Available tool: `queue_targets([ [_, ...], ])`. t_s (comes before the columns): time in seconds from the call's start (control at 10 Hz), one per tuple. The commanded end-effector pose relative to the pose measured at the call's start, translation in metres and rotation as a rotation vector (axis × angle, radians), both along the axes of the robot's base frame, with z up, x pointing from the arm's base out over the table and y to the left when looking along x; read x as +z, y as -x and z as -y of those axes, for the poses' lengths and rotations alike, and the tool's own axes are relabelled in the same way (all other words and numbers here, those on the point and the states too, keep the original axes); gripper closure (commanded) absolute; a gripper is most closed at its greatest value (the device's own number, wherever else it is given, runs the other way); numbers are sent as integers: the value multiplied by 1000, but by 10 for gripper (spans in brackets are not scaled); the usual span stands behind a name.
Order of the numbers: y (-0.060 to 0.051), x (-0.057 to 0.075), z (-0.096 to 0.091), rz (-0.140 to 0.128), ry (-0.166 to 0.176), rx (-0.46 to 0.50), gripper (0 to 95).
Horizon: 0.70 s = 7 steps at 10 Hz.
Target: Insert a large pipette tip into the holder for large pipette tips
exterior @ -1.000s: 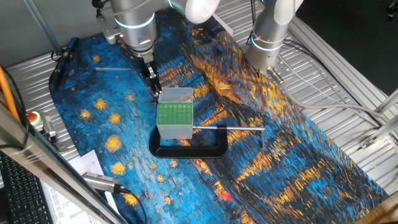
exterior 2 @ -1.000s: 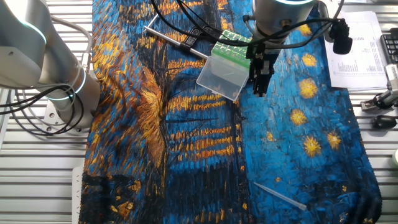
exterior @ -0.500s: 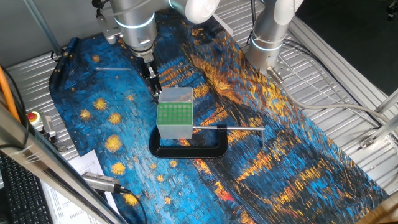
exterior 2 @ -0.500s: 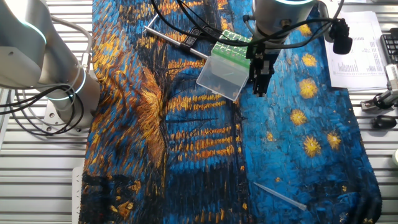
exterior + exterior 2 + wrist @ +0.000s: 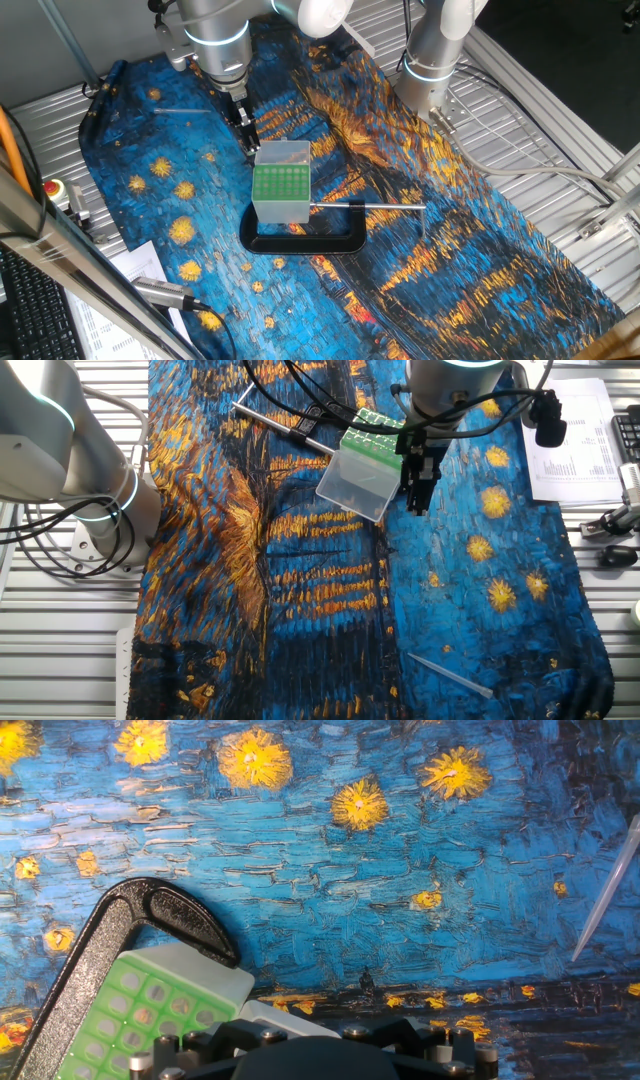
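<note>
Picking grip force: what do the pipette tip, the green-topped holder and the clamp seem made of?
Large pipette tip: clear, glossy plastic, see-through. Holder: translucent whitish plastic walls, matte green perforated top. Black clamp: probably painted metal; its screw rod looks bare grey steel.

A black C-clamp (image 5: 305, 240) lies on the starry cloth (image 5: 180, 200).

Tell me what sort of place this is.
Probably a robotics lab bench: two robot arms mounted on a metal table, a painting-print cloth as work surface, and a green-topped tip holder held by a black clamp.
</note>
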<state>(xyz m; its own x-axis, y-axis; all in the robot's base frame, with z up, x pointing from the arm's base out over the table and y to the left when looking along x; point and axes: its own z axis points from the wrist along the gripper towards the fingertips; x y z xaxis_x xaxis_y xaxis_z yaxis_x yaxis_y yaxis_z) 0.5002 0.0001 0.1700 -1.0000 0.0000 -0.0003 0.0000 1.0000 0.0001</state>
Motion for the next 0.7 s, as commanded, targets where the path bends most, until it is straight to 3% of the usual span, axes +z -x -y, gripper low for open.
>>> queue_targets([
  [0.1,0,0,0,20,40,3,950],
  [0.7,0,0,0,12,52,-1,950],
])
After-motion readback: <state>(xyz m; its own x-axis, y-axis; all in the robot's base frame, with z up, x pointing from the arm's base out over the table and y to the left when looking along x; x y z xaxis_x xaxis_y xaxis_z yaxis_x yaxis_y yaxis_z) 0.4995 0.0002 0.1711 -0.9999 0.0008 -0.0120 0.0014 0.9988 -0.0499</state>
